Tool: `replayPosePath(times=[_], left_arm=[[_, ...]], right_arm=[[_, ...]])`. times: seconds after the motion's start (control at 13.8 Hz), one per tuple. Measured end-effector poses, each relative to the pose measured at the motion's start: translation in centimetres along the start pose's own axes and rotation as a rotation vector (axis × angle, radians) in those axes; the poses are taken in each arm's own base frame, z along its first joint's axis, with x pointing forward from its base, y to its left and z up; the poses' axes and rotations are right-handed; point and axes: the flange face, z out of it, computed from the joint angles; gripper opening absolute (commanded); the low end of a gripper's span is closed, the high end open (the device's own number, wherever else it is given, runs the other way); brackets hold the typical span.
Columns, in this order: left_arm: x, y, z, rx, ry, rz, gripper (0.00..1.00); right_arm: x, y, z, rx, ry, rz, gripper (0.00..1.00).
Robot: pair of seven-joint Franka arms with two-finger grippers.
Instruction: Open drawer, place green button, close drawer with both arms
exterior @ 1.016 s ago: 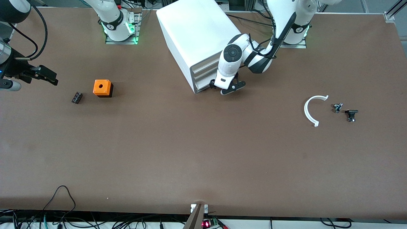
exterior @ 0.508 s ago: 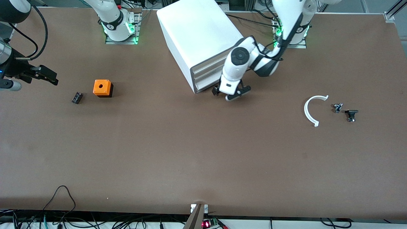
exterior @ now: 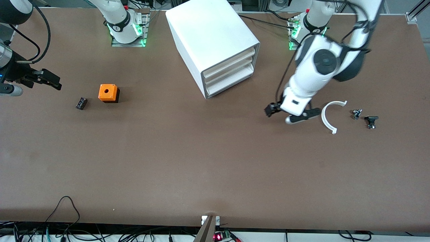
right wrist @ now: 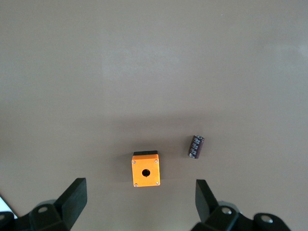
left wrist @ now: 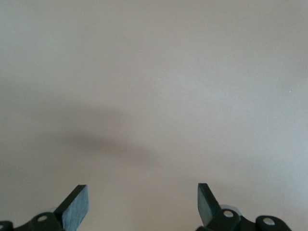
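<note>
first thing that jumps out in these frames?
The white cabinet with its stacked drawers, all shut, between the two arm bases. Next, the left gripper, open and empty over bare table beside the white curved piece. Then the orange cube toward the right arm's end of the table, where the right gripper waits open.

Looks like a robotics lab to me. Two white robot arms bolted to metal base plates with green status lights glowing, all on one big brown table. Loose cables trail along the table edge nearest the front camera, next to a little board with a red LED. Aluminium framing shows at the corner. Definitely not someone's home.
</note>
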Motion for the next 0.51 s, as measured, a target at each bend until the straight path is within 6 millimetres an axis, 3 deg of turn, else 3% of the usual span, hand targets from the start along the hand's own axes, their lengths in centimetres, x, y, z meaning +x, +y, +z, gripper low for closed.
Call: replayPosePath(times=[0.29,0.51], left_arm=[[1.8,-8.4,-11.3,0.035,-0.049,0.190,1.00],[1.4,-13.3,-17.8,0.079,-0.080,0.244,1.00]], right_arm=[[0.0,0.0,0.0,0.000,0.000,0.000,1.00],[0.0,0.1,0.0,0.000,0.000,0.001,1.00]])
